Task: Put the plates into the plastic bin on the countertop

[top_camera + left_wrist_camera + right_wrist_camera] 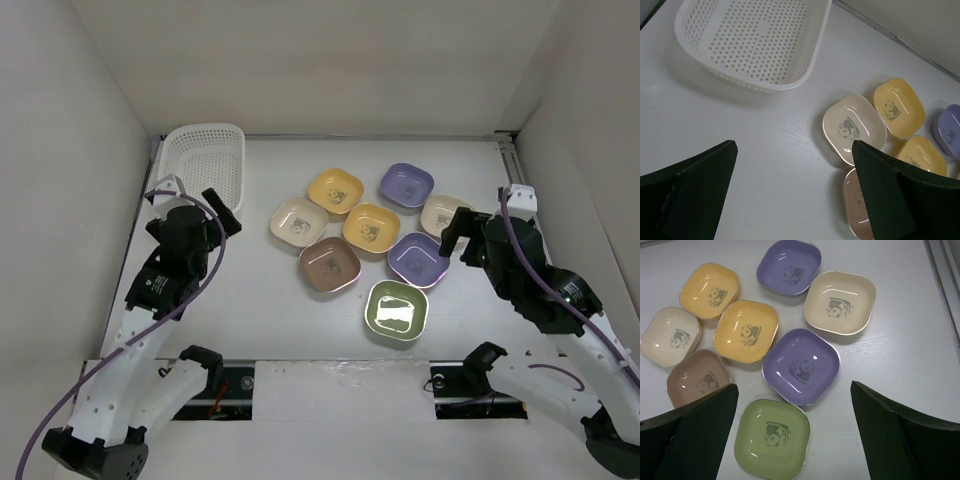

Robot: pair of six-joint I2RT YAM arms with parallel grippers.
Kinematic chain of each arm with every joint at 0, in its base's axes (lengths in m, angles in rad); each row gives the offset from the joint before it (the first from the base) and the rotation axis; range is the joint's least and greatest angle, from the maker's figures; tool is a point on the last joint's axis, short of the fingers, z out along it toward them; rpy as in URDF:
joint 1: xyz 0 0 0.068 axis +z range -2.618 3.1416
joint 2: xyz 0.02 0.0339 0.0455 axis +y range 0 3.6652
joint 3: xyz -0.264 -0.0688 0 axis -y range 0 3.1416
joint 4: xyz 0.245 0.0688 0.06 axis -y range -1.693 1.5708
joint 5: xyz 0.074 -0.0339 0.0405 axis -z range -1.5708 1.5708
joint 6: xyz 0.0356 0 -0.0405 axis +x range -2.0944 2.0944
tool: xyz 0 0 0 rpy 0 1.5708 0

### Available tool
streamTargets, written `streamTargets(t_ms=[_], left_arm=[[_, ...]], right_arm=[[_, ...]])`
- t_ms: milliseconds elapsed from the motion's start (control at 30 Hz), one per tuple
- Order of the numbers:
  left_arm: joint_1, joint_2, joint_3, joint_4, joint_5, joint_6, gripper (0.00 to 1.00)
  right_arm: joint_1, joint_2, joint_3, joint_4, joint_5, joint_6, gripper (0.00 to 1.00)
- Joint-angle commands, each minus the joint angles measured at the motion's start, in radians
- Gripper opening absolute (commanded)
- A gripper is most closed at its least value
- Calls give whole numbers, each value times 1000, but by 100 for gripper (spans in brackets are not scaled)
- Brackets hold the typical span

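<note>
Since the bin [205, 160] holds nothing, the task is at zero done: all eight plates sit on the desk [260, 330], none lifted, none in a gripper.

The bin is in the far left corner of the desk. The plates are clustered at centre to right, well apart from the bin, and packed close together with several rims touching or nearly so.

Count:
- yellow plates, two: [335, 191] and [371, 227]
- cream plates, two: [298, 222] and [445, 214]
- purple plates, two: [406, 185] and [420, 259]
- brown plate, one: [329, 265]
- green plate, one: [396, 311], nearest the arms
- bins, one

The left gripper [794, 160] is spread wide and empty, hanging over bare desk between the bin and the left cream plate. The right gripper [794, 390] is also spread wide and empty, above the right side of the cluster, near the lower purple plate and the right cream one.

Left to do, by my read: eight pick-and-drops, each carried across to the bin.
</note>
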Motion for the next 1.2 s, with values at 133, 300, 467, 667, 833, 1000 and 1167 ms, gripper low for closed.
streamTargets(t_ms=[133, 300, 467, 667, 833, 1000, 1167], left_arm=[[2, 167, 113, -81, 18, -112, 100], [-42, 310, 105, -44, 98, -293, 100], [-61, 468, 93, 34, 98, -428, 100], [-61, 609, 81, 154, 55, -479, 100], [-61, 790, 138, 140, 75, -522, 94], [-61, 885, 147, 175, 75, -542, 85], [-61, 933, 147, 207, 86, -554, 74]], right_arm=[[9, -28, 8, 43, -13, -2, 100], [9, -8, 17, 56, -56, -20, 100], [9, -51, -36, 118, -154, -38, 100], [9, -41, -36, 154, -343, -66, 100], [9, -51, -46, 177, -355, -57, 100], [9, -61, -55, 195, -377, -57, 100], [9, -61, -55, 195, -386, -57, 100]])
